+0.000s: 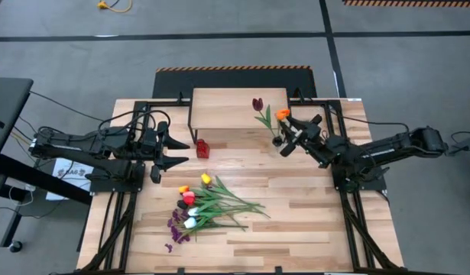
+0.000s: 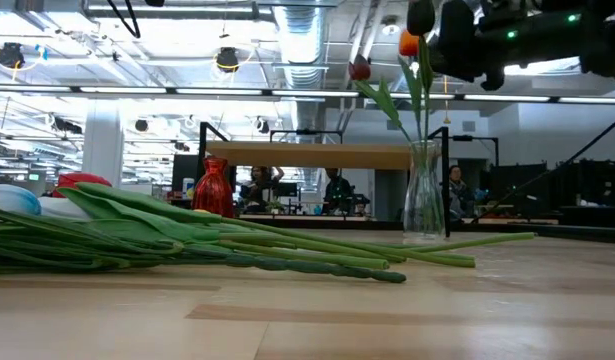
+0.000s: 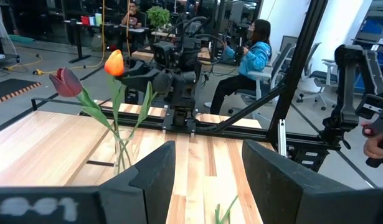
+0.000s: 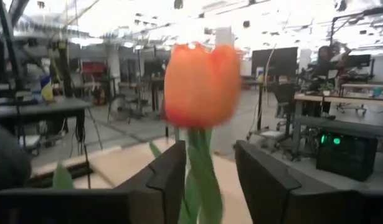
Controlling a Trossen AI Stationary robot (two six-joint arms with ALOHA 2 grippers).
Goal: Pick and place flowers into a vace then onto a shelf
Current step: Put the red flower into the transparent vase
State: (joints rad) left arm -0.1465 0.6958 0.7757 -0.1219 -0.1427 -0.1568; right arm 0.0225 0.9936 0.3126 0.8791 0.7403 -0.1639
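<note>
Grey concrete floor [image 1: 219, 46], black tape lines; exposed ceiling ducts [image 2: 302, 30], bright lamps; seated person [image 3: 250, 59] at desks.

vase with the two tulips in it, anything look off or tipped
Nothing stands out. The clear vase stands upright on the table with the orange tulip and maroon tulip leaning apart in it.

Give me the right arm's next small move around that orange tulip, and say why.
Probably draw the right end effector straight back, away from the orange tulip. Its fingers stand apart on either side of the stem, and the flower already stands in the glass vase beside the maroon tulip. More flowers lie on the table to fetch.
</note>
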